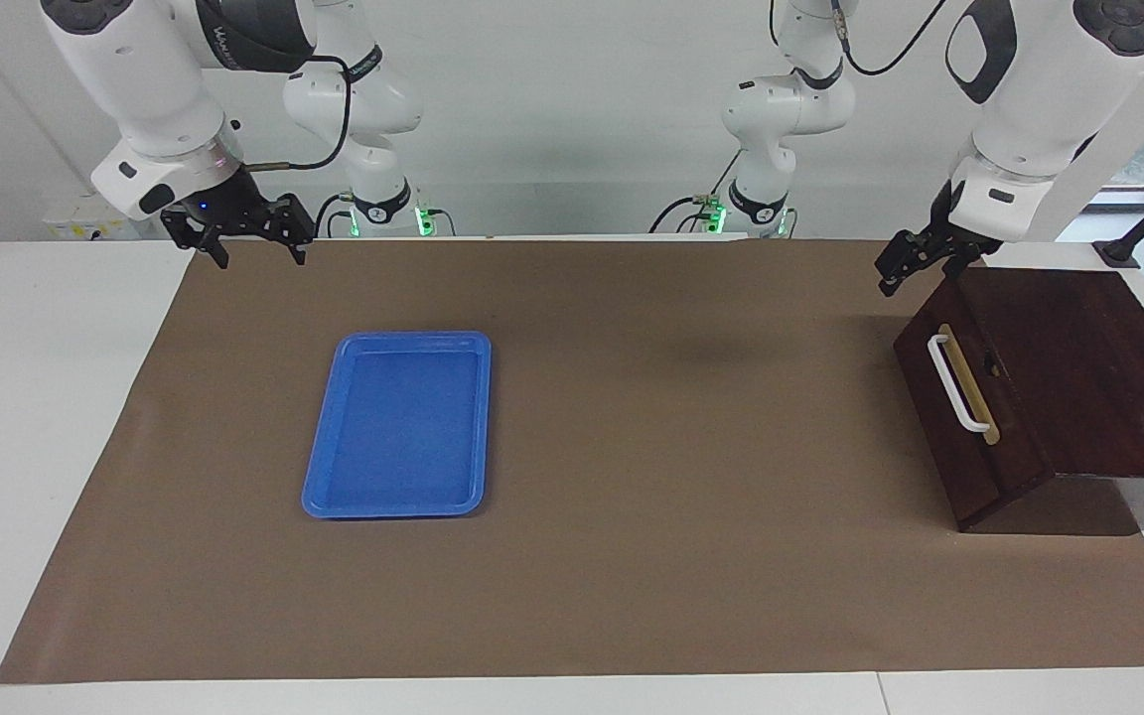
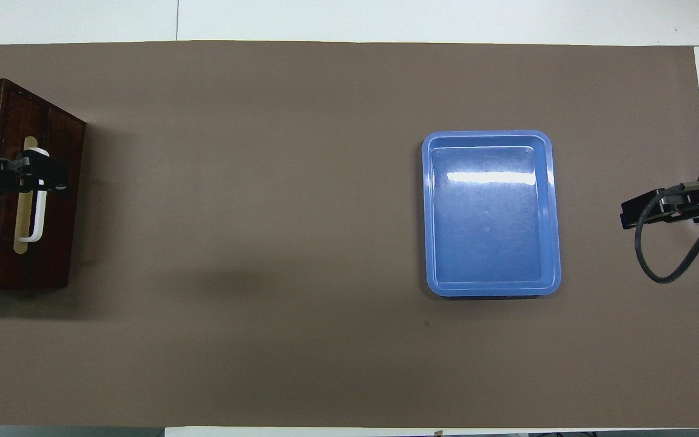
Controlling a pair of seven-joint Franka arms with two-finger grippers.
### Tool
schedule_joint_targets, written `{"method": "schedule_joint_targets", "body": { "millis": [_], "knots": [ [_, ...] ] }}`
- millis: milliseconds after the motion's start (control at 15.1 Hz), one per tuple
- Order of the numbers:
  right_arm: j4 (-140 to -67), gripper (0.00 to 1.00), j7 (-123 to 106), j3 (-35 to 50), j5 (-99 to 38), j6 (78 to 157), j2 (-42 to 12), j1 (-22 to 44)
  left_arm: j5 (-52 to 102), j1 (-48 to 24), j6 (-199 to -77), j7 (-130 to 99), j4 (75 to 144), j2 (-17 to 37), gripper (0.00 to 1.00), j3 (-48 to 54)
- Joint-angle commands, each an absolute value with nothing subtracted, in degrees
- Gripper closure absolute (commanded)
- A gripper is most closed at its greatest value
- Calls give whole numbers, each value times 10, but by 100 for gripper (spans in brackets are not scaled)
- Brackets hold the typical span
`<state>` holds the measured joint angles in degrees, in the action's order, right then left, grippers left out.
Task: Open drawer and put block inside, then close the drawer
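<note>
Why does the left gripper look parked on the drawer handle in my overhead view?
Observer: It isn't. The facing view shows the left gripper hanging open in the air high above the drawer front, clear of the white handle.
Operator: Drawer shut?
Observer: Yes, the drawer front sits flush with the box.
Operator: Right gripper?
Observer: The right gripper waits open, raised over the mat's right edge in the overhead view.

One drawer [image 1: 969,397], one blue tray [image 1: 398,427], one brown mat [image 1: 632,497], two grippers.
</note>
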<state>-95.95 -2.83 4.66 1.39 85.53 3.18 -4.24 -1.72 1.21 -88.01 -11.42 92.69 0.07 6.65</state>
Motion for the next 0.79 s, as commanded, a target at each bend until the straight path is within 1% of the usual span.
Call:
{"method": "schedule_joint_targets", "body": {
  "millis": [0, 331, 529, 728],
  "knots": [
    [-967, 0, -43, 50, 16, 853, 41, -51, -8, 18, -881, -84, 951, -22, 0, 68],
    [-967, 0, -43, 51, 16, 853, 41, -51, -4, 14, -911, -83, 947, -17, 0, 69],
    [-967, 0, -43, 51, 15, 853, 41, -51, -5, 11, -902, -5, 950, -18, 0, 69],
    [-967, 0, -43, 51, 16, 853, 41, -51, -4, 11, -893, 8, 953, -21, 0, 70]
  ]
}}
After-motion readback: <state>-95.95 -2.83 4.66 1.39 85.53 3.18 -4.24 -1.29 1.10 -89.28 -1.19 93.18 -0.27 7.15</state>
